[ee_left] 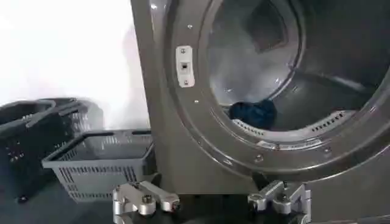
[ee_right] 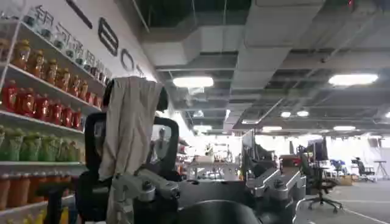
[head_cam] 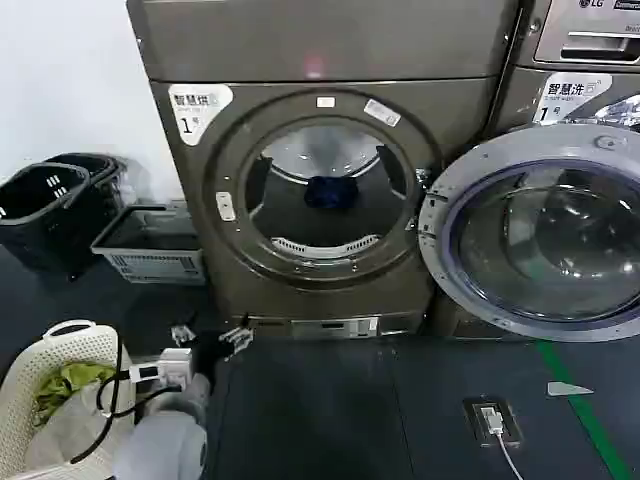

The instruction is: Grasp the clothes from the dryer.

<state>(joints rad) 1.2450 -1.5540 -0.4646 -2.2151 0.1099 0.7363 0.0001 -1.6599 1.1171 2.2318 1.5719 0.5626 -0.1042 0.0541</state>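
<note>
— Bronze-grey metal up front in the head view: the dryer (head_cam: 320, 190), its glass door (head_cam: 545, 240) swung wide to the right. Where are the clothes?

— A dark blue bundle, the clothes (head_cam: 331, 192), lies at the back of the drum, low in the round opening. The left gripper (head_cam: 208, 338) hangs low before the machine's bottom left corner, well short of the opening, fingers spread and empty. Left of the arm sits a white basket (head_cam: 60, 345) with something yellow-green in it (cloth, by the look of it). By the wall stand a grey crate (head_cam: 150, 255) and black baskets (head_cam: 50, 205).

— And the left wrist view?

— The dryer (ee_left: 158, 122) fills the right side, drum open. The clothes (ee_left: 252, 112) rest on the drum floor by the back wall. The left gripper (ee_left: 212, 199) shows at the lower edge, its two fingers (ee_left: 146, 198) wide apart with nothing between them. The grey crate (ee_left: 100, 161) stands just beside the machine, the black baskets (ee_left: 24, 140) beyond it.

— The right wrist view?

— It faces away into a room: the right gripper (ee_right: 213, 190) is open and holds nothing. Behind it a chair (ee_right: 131, 164) carries a beige cloth (ee_right: 129, 131); shelves (ee_right: 42, 91) of bottles line the wall.
</note>
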